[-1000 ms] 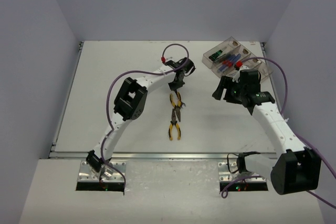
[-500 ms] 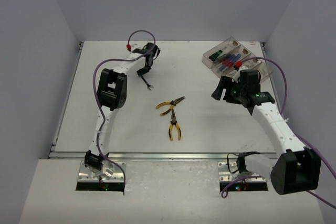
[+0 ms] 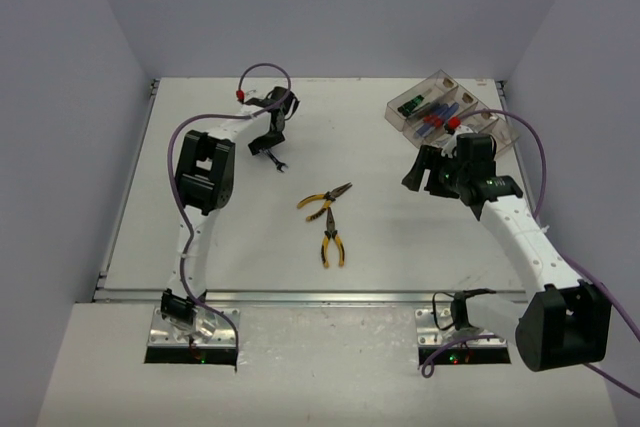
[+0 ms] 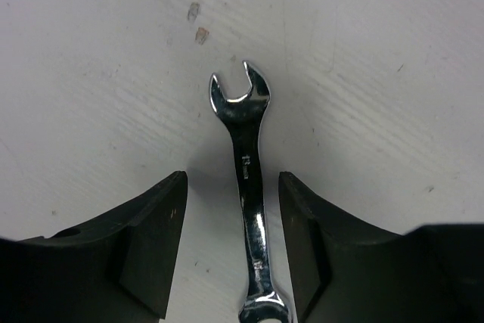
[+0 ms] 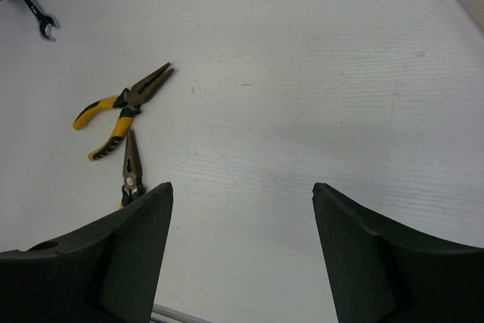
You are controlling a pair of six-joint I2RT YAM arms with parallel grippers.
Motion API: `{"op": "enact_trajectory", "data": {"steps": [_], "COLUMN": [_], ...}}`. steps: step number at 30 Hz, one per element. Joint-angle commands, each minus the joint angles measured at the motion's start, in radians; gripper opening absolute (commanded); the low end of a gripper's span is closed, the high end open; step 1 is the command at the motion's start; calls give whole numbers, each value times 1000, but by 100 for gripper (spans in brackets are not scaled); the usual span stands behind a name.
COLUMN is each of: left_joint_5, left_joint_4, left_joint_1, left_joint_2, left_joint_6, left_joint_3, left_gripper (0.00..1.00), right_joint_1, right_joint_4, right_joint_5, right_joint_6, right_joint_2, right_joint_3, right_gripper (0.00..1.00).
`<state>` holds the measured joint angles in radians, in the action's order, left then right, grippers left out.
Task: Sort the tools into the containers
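Silver wrench (image 4: 249, 209): a small open-ended spanner lying flat on the white table (image 3: 400, 237), left of centre towards the far edge, with its open end pointing away from the left wrist camera. It is not lifted.
Left gripper (image 4: 232, 187): low over the wrench, jaws parted to a middling gap and astride the shank. Bare table shows on both sides, so nothing is held.
Off-centre risk: the shank lies nearer the finger (image 4: 302, 262) on the right of the wrist view, so closing would probably shove or twist the wrench before the pinch lands.
Thin-part risk: the wrench is flat and glossy. Tips set too high would close above it, and tips set too low would scrape the table.
Right gripper (image 5: 240, 202): hovering near the tray, jaws wide, empty.
Tray of bins (image 3: 443, 77): at the far right corner, well apart from the wrench, with screwdrivers (image 3: 432, 115) lying in it.
Carry risk: my guess is that the route to the tray runs close to the right arm, so the two could clash unless one gives way.
Upper pliers (image 3: 322, 200) and lower pliers (image 3: 332, 242): yellow-handled, lying mid-table with their noses near each other. A low carry could knock them.
Drop risk: the bins are narrow, so a wrench let go crosswise may rest on a divider or land among the screwdrivers.
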<state>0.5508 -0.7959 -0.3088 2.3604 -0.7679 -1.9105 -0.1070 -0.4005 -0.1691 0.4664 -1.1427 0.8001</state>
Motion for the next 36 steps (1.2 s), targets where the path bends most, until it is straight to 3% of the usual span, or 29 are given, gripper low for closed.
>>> {"op": "enact_trajectory", "data": {"steps": [1, 13, 16, 18, 25, 31, 33, 34, 36], "left_joint_5": [-220, -282, -291, -293, -300, -399, -442, -453, -479], "left_joint_4": [-74, -147, -136, -129, -126, 63, 188, 210, 318], "left_joint_1": [-2, 23, 37, 40, 54, 54, 50, 47, 35], "left_joint_2": [3, 73, 80, 82, 88, -19, -114, -130, -236], "left_joint_6": [-40, -114, -119, -116, -90, 19, 39, 41, 48], "left_joint_3": [122, 75, 112, 120, 117, 270, 396, 418, 536], "left_gripper": [50, 43, 32, 31, 2, 0, 0, 0, 0], "right_joint_1": [0, 0, 1, 0, 1, -2, -10, -16, -47], "right_joint_4": [33, 45, 49, 51, 60, 139, 194, 215, 267], "right_joint_5": [-20, -33, -36, -41, -69, -267, -377, -395, -432], "right_joint_6": [-14, -14, -14, -14, -13, -18, -3, 0, 26], "right_joint_2": [23, 47, 46, 46, 47, 49, 45, 44, 27], "right_joint_3": [1, -10, -12, -12, -18, -56, -85, -88, -120], "right_gripper": [75, 75, 75, 75, 75, 76, 83, 95, 99]}}
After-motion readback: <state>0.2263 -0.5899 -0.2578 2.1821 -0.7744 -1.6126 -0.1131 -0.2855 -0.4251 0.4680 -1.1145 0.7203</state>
